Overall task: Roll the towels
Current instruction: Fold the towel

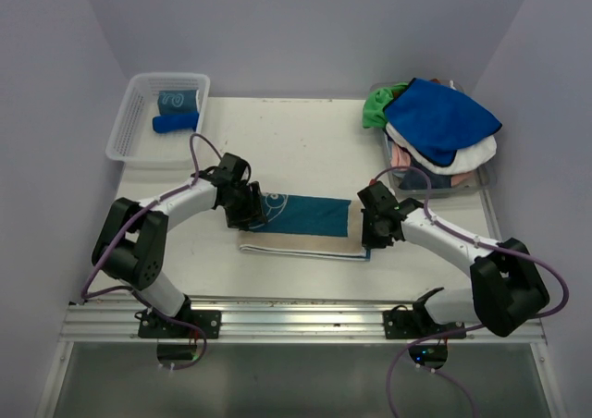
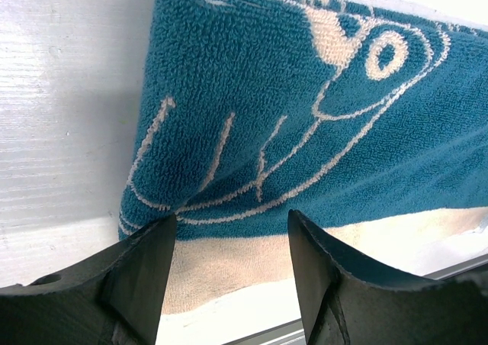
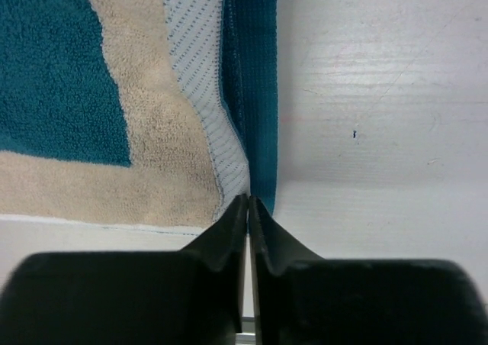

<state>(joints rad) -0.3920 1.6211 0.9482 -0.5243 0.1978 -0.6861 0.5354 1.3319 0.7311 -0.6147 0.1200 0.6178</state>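
Note:
A teal and beige towel (image 1: 305,219) with white swirls lies folded in a long strip at the table's middle. My left gripper (image 1: 248,210) hovers open over its left end; in the left wrist view the fingers (image 2: 145,261) straddle the towel (image 2: 290,93) near its beige border, gripper (image 2: 231,217) holding nothing. My right gripper (image 1: 375,233) sits at the strip's right end. In the right wrist view its jaws (image 3: 248,198) are pressed together on the hem of the towel (image 3: 152,162). More towels are piled at the back right: royal blue (image 1: 439,117), green (image 1: 375,108), white (image 1: 472,159).
A white plastic basket (image 1: 129,131) at the back left holds a rolled teal towel (image 1: 178,99) and a rolled blue one (image 1: 176,122). The pile sits in a clear bin (image 1: 481,185). A metal rail (image 1: 296,321) runs along the near edge.

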